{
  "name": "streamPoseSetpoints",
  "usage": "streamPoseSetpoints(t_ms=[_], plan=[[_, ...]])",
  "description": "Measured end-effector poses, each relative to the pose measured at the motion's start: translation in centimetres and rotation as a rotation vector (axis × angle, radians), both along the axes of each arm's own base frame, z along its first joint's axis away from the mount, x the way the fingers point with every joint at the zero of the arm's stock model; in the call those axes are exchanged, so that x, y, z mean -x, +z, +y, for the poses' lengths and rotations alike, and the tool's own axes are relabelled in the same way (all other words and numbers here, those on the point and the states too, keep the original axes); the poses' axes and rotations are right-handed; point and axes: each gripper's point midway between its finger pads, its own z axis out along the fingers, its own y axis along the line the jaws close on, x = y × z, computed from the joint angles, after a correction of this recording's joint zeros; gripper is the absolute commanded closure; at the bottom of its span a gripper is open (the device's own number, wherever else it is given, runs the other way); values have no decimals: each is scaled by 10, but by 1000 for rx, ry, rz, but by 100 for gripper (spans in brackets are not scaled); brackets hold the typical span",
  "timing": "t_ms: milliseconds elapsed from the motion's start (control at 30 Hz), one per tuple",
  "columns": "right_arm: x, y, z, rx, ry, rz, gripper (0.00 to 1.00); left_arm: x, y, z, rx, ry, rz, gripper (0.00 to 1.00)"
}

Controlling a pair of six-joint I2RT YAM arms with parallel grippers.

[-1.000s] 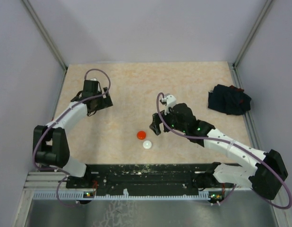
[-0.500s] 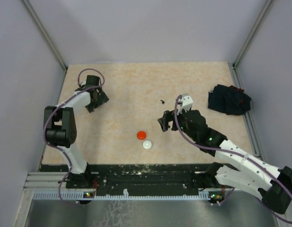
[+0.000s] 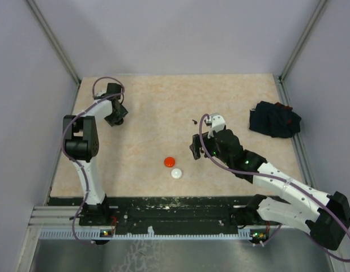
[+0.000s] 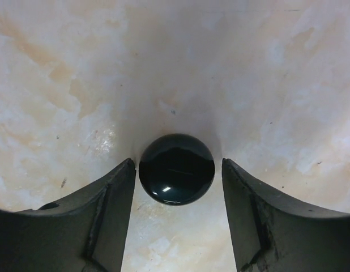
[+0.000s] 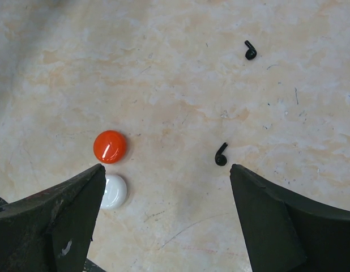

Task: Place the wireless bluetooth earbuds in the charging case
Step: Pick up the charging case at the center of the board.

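On the marbled table (image 3: 146, 102), overhead view: locate left gripper (image 3: 115, 116) at the far-left side, with finger spacing not readable from here. Locate right gripper (image 3: 195, 149) right of centre, near a red-orange disc (image 3: 170, 162) and a white disc (image 3: 176, 174), the two discs just beside each other. Note one black earbud (image 3: 194, 120) lying loose on the table just beyond the right gripper. Note also a dark cloth bundle (image 3: 274, 119) well apart at the right edge.

Left wrist view: note fingers (image 4: 107, 221) set partway apart, flanking a glossy round black disc (image 4: 176, 169) resting on the table. Observe a clear gap at the finger on picture right. At the other finger, touching or just clear cannot be told. Treat as not clamped.

Right wrist view: note fingers (image 5: 56, 221) spread wide, holding nothing. Find near black earbud (image 5: 221, 154) flat on the table ahead of the tips, closer to the finger on picture right. Find far black earbud (image 5: 250, 50) well beyond it. Find red-orange and white discs ahead of the other finger.
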Motion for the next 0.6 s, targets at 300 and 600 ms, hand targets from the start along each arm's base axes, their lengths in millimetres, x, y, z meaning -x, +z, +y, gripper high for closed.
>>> streamPoseSetpoints(t_ms=[300, 600], plan=[[0, 0, 1, 1, 5, -2, 10, 3, -4, 7, -38, 12, 42, 36], [2, 0, 2, -4, 17, 2, 11, 8, -5, 4, -60, -46, 78, 24]])
